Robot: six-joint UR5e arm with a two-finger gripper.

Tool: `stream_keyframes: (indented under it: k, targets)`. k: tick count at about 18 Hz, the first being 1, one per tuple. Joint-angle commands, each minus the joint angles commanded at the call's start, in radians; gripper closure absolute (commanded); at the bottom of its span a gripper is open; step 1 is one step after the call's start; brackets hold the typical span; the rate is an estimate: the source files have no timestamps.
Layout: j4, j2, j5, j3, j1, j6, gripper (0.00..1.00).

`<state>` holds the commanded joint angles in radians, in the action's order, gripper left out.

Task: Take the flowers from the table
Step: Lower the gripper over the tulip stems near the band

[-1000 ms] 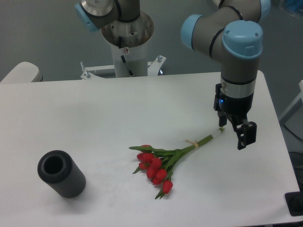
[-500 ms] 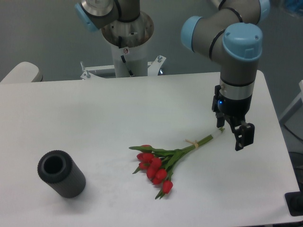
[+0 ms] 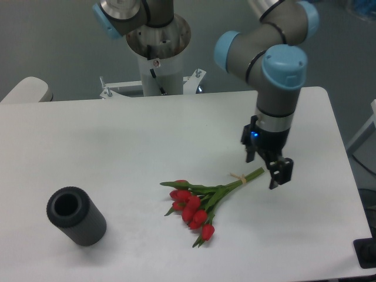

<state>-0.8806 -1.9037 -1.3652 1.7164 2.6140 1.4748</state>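
Tulip bunch (image 3: 202, 198) flat on white table (image 3: 117, 135), long axis diagonal: red heads lower-left, cut stem tips upper-right. Gripper (image 3: 267, 168) spread apart, grasping nothing, well above stem tips. Grey ribbed cylinder (image 3: 76, 215) well apart, far left.

You have one fixed view, set high in front of the large flat white tabletop (image 3: 117, 147) and tilted down across it toward the white column of the arm's base (image 3: 157, 64) at the far edge. It sits far enough back that you see nearly the whole top, its near corners cut off.
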Motion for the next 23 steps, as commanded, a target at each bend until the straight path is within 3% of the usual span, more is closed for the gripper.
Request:
stream_keyframes:
  k: [2, 6, 23]
  targets:
    - [0.012, -0.005, -0.003, 0.023, -0.029, -0.111, 0.00]
    - [0.025, -0.017, -0.009, 0.048, -0.048, -0.195, 0.00]
    - [0.060, -0.143, -0.172, 0.019, -0.106, -0.117, 0.00]
